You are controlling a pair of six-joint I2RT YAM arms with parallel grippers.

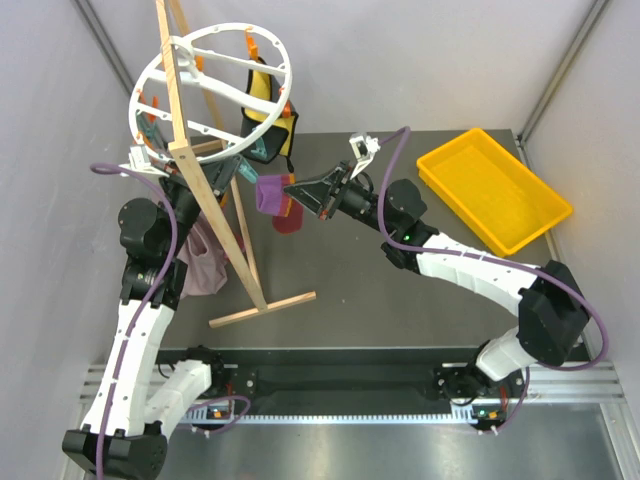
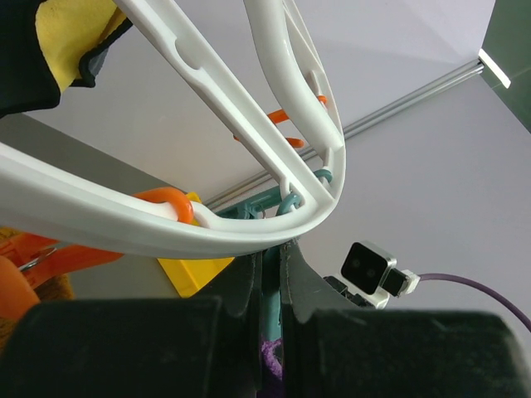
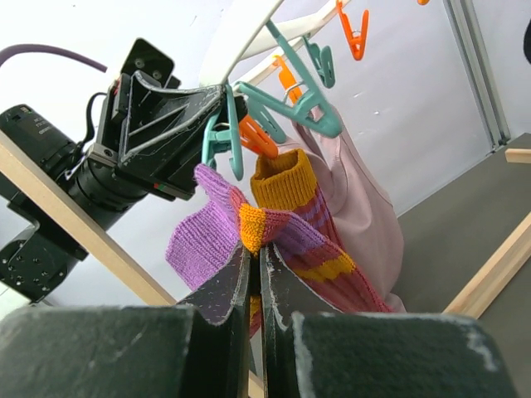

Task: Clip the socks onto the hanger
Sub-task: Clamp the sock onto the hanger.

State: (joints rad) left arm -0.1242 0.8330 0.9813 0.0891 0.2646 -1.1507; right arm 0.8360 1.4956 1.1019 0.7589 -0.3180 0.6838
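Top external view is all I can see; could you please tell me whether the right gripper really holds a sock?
Observer: Yes, the right gripper is shut on a purple sock, just below its orange patch.
Operator: Thank you. And the other arm, please?
Observer: The left gripper is shut on a teal clip just beneath the hanger rim.
Operator: Is anything hung up yet?
Observer: A sock with an orange cuff hangs right under an orange clip; whether that clip grips it, I cannot tell.
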